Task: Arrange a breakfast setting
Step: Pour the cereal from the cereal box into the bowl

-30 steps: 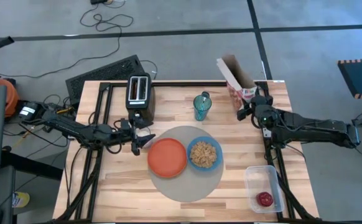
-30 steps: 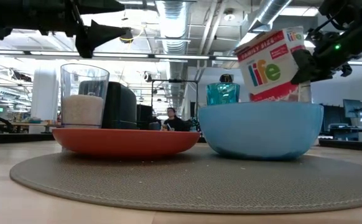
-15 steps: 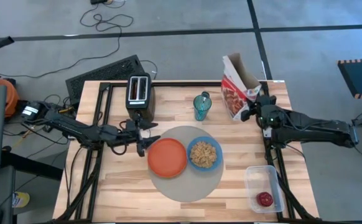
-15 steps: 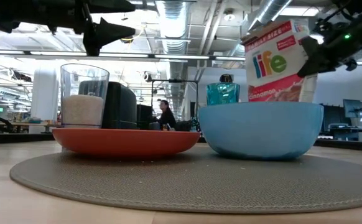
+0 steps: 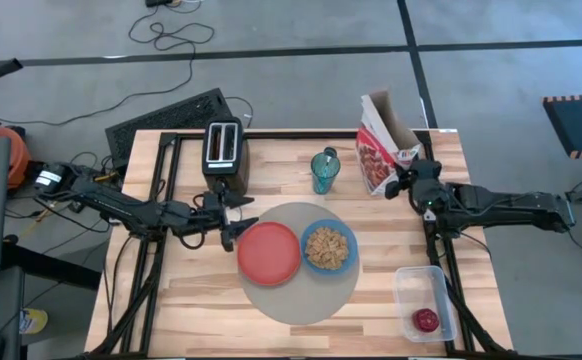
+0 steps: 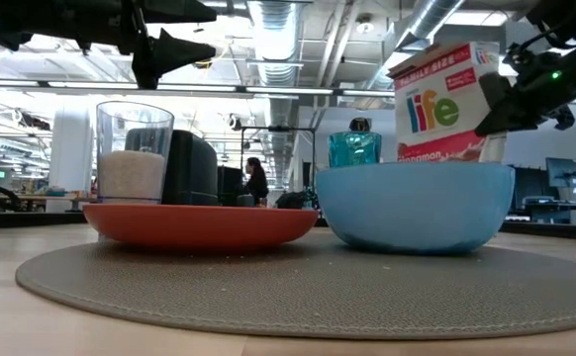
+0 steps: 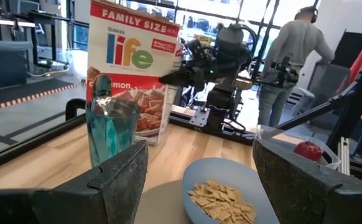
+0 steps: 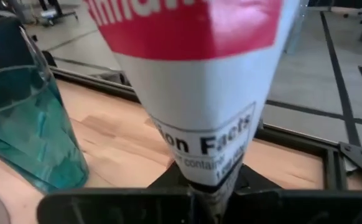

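A round grey-beige mat (image 5: 298, 262) lies at the middle of the wooden table (image 5: 196, 300), carrying a red-orange plate (image 5: 268, 253) and, touching it on the right, a blue bowl (image 5: 328, 248) filled with cereal squares. Behind the bowl, off the mat, a teal tumbler (image 5: 324, 171) stands upright; the left wrist view shows something pale sticking out of it, too unclear to name. In the low view a small clear glass (image 6: 135, 150) with a pale filling rises behind the plate's left side; whether it rests on the plate or behind it cannot be told.

At the table's near right corner a small red fruit (image 5: 426, 320) sits in a clear plastic tub (image 5: 423, 301), well apart from the mat.

The right gripper (image 5: 404, 181) has its fingers pinched tight on the narrow edge of the red-and-white cereal box (image 5: 381, 150), which stands open-topped at the far right of the table, just right of the tumbler. The left gripper (image 5: 233, 220) hovers above the table just left of the plate, fingers spread apart and holding nothing, in front of the black toaster (image 5: 224, 155) at the far left edge.

Beyond the table, a person (image 7: 293, 56) stands in the room with back turned.
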{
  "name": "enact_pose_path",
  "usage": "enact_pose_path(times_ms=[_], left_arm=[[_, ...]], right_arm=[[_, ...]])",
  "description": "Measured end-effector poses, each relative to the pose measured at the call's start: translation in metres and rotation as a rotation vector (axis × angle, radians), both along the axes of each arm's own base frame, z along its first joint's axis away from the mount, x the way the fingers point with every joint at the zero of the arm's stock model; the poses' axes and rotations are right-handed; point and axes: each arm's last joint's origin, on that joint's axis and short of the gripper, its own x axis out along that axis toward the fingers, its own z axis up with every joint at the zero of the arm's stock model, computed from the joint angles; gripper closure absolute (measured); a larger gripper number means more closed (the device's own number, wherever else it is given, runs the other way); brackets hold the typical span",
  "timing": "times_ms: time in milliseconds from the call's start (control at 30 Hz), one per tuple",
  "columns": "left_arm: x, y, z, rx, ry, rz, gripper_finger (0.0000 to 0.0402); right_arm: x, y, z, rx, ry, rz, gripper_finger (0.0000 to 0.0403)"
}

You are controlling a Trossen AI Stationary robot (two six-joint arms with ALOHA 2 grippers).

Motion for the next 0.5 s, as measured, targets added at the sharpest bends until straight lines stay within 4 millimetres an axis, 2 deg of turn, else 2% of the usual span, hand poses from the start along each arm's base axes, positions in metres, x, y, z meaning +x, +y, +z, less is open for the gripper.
enact_pose_path(times_ms=[500], left_arm=[[0.0014,0.0013,-0.0021,0.004,0.01,0.037,0.0125]], right_arm=[[0.0066,0.0037,-0.0051,-0.007,0.044,0.096,0.037]])
